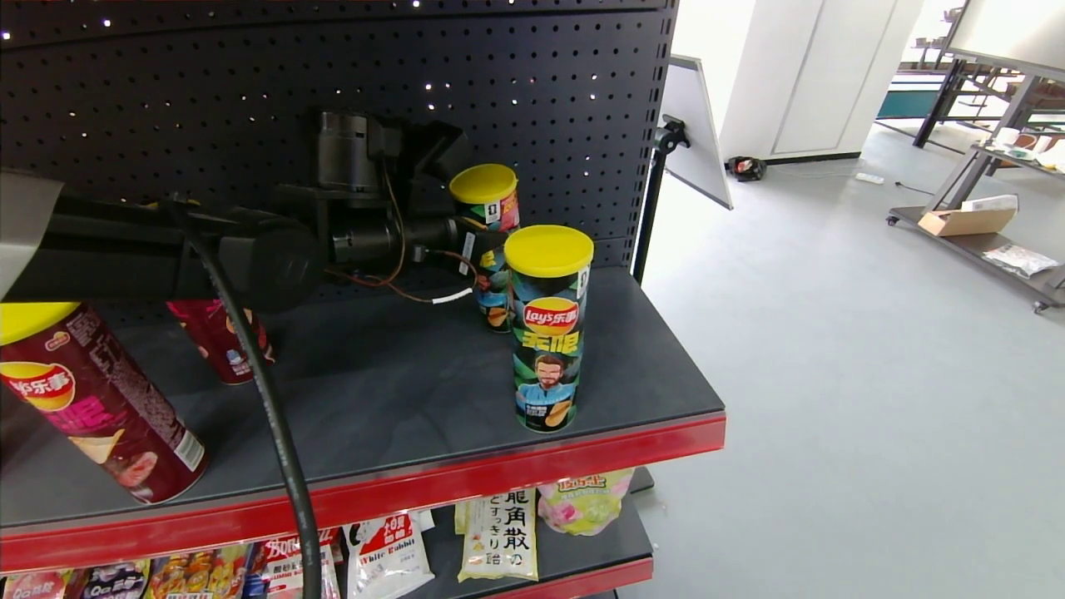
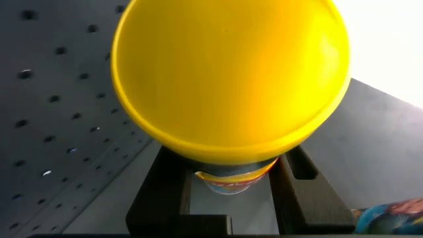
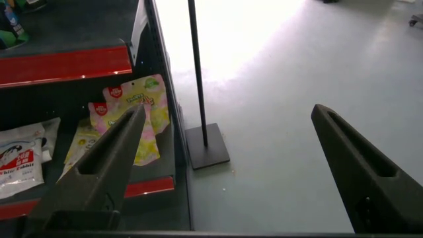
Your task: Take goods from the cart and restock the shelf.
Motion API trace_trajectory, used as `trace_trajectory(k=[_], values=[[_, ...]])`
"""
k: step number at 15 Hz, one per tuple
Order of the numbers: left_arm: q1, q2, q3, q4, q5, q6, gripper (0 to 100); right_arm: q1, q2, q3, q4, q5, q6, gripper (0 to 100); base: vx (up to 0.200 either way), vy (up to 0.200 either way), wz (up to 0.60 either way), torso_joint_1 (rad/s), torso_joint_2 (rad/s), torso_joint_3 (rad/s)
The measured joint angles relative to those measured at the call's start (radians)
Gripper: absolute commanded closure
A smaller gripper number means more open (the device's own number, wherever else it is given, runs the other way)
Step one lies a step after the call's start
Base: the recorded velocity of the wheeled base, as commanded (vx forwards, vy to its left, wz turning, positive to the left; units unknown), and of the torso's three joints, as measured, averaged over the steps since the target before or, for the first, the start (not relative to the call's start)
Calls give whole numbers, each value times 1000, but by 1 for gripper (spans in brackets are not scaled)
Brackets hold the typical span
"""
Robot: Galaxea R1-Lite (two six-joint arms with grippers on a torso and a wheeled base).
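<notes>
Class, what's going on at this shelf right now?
The robot is restocking a shelf. Its left gripper is around a yellow-lidded can at the back, by the pegboard. A matching can stands near the front edge, and two maroon cans stand farther left. The right gripper hangs open over the floor beside the lower shelves.

We see the rear can [image 1: 485,187] and front can [image 1: 547,349] with yellow lids over dark, blue-green print, a maroon can [image 1: 108,416], the grey shelf [image 1: 399,391] with a red edge, a black perforated pegboard [image 1: 208,83].
</notes>
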Motion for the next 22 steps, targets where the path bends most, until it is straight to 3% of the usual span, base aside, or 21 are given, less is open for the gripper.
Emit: trace_trajectory(k=[4, 15, 16, 22], values=[[4, -36, 6, 49, -21, 0, 100, 0, 0, 0, 0, 0, 0, 0, 0, 0, 0, 0, 0, 0], [2, -34, 35, 62, -20, 5, 100, 0, 0, 0, 0, 0, 0, 0, 0, 0, 0, 0, 0, 0], [0, -31, 36, 61, -20, 5, 0, 0, 0, 0, 0, 0, 0, 0, 0, 0, 0, 0, 0, 0], [1, -24, 37, 62, -19, 4, 0, 0, 0, 0, 0, 0, 0, 0, 0, 0, 0, 0, 0, 0]])
